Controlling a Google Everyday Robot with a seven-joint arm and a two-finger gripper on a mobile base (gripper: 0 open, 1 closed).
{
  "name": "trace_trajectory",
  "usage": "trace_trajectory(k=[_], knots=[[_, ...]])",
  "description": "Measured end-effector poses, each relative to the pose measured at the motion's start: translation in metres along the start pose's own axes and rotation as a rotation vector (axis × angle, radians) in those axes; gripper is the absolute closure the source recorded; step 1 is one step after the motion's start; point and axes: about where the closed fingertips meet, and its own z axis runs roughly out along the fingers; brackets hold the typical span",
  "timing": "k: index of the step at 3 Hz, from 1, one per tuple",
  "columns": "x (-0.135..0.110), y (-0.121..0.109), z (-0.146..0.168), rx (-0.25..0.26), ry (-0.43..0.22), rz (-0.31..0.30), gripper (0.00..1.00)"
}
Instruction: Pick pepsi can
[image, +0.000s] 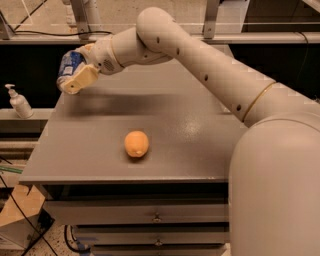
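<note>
The pepsi can (70, 66), blue with white markings, is held in my gripper (75, 75) above the far left corner of the grey table (190, 135). The gripper is shut on the can, with a tan finger (81, 79) across its front. The can is tilted and lifted clear of the tabletop; its shadow falls on the table below. My white arm reaches in from the lower right across the table.
An orange fruit (136, 143) lies near the table's front middle. A soap dispenser bottle (19, 103) stands on a ledge to the left of the table. Drawers (155, 215) sit under the tabletop. A rail with posts runs behind the table.
</note>
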Motion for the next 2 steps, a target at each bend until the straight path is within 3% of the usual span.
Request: trace_trajectory(k=[1,2], knots=[[-0.0483,-0.0024,-0.0407,0.022,-0.057,-0.122,1.0],[-0.0546,-0.0041,-0.0446,0.026,-0.064,-0.141,1.0]])
